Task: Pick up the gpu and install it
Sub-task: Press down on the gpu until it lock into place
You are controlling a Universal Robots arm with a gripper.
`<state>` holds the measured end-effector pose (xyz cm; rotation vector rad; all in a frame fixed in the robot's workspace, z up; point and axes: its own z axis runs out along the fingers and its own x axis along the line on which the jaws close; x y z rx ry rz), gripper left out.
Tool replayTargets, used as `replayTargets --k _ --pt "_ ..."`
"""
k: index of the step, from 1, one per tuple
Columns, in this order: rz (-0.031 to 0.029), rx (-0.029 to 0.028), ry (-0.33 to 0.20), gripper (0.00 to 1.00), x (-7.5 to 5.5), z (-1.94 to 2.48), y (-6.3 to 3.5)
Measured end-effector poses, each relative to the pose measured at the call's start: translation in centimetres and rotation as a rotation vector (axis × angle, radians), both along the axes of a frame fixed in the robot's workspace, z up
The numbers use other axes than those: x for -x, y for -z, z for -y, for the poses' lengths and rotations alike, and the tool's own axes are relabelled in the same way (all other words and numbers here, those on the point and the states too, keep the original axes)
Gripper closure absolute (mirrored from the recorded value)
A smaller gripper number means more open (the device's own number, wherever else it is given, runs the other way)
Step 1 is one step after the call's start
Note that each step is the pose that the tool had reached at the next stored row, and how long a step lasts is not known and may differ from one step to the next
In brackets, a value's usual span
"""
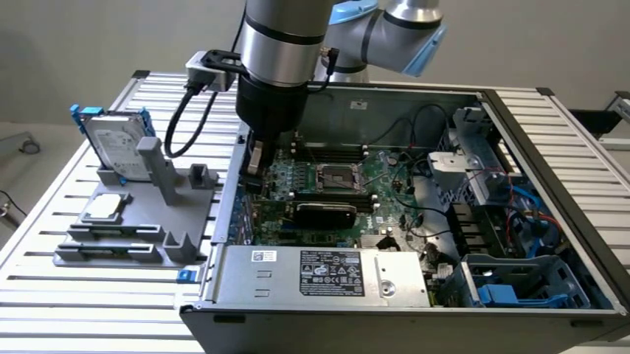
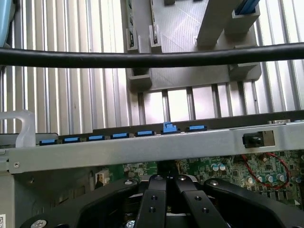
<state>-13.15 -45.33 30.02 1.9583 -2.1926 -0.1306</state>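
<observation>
The gpu (image 1: 325,214) stands on edge on the green motherboard (image 1: 389,203) inside the open computer case, its black rounded shroud facing the front of the exterior view. My gripper (image 1: 253,186) hangs straight down just inside the case wall on the exterior view's left, above the card's bracket end. Whether it touches the card I cannot tell. In the wrist view the black fingers (image 2: 154,204) meet at their tips, so the gripper (image 2: 167,179) is shut and nothing shows between them.
The case's metal wall with blue clips (image 2: 142,147) runs close by the fingers. A grey fixture (image 1: 128,236) outside the case carries a silver hard drive (image 1: 116,144) and a square processor chip (image 1: 106,208). The power supply (image 1: 325,273) sits at the front. A black cable (image 2: 142,59) crosses the wrist view.
</observation>
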Motion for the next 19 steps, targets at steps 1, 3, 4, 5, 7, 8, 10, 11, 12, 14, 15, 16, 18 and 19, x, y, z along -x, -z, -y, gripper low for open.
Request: replayTargets --k 1,3,4,5,7,8,10,11,12,14,15,16,18,19 --pt "0.0001 -0.0001 0.005 0.89 0.0 0.0 0.0" --pt "0.0 -0.0002 0.014 0.89 -0.01 -0.01 0.01" --pt "0.0 -0.0003 0.019 0.89 -0.01 -0.02 0.01" --pt "0.0 -0.0004 0.025 0.89 -0.01 -0.03 0.01" --pt "-0.0001 -0.001 0.036 0.89 -0.01 -0.03 0.04" --pt "-0.0002 -0.0016 0.041 0.89 -0.01 -0.03 0.05" --pt "-0.0001 -0.0032 0.051 0.89 -0.01 -0.04 0.11" --pt "-0.0001 -0.0039 0.055 0.89 -0.01 -0.05 0.14" --pt "-0.0001 -0.0044 0.06 0.89 -0.01 -0.04 0.17" --pt "-0.0001 -0.0053 0.069 0.89 -0.01 -0.05 0.22" --pt "-0.0001 -0.0056 0.074 0.89 -0.01 -0.05 0.25" --pt "-0.0001 -0.0057 0.079 0.89 -0.01 -0.06 0.27" --pt "0.0 -0.0057 0.09 0.89 -0.01 -0.06 0.3" --pt "0.0 -0.0058 0.094 0.89 -0.01 -0.06 0.32"
